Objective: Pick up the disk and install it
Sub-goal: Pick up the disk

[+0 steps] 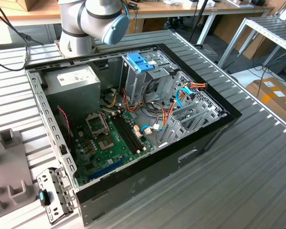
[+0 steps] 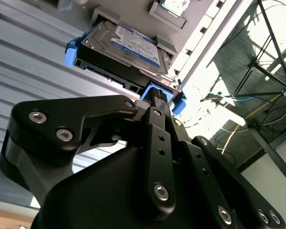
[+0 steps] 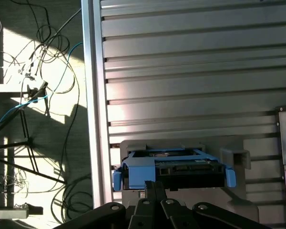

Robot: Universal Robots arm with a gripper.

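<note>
In the first wrist view the disk stands on edge in a holder on the counter, directly ahead of the pincer, whose tip is at the disk's near edge. The holder reaches past the disk's far side. Beside the pincer the counter ends, with cables on the floor below. In the exterior view a computer case stands on the counter.

The exterior view looks down from high onto the computer case, mid-frame. Both wrist views look closely past the gripper at the disk.
</note>
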